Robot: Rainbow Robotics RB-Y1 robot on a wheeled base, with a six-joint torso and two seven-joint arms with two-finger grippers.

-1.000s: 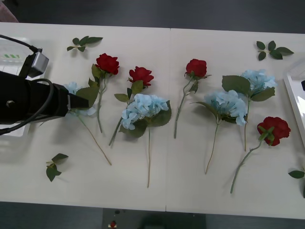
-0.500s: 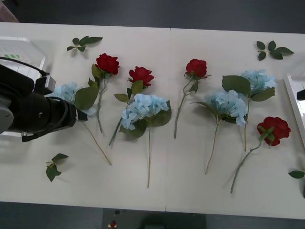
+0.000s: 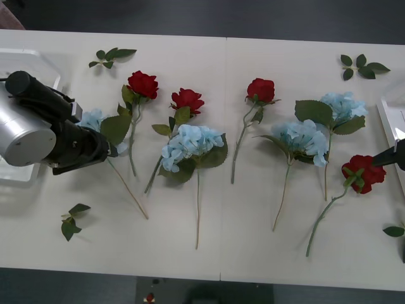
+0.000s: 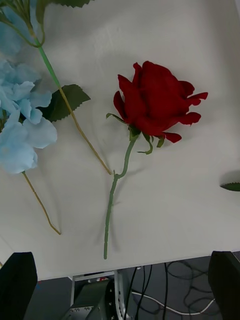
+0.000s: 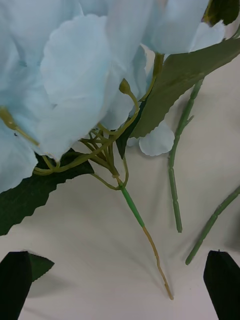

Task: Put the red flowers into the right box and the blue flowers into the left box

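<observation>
While the left gripper (image 3: pixel 107 151) hovers, the blue flower (image 3: pixel 95 120) stem slants toward the table's near edge.

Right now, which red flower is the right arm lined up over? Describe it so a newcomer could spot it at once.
Start at the white right box on the table's right edge. Just inside it lies a red rose, with the right gripper hovering at its outer side, fingers open. It is the lone rose on that side, nearest the robot, its stem slanting toward the table's front edge.

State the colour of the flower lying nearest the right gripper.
Red: the rose near the right gripper, best seen in the right wrist view.
</observation>
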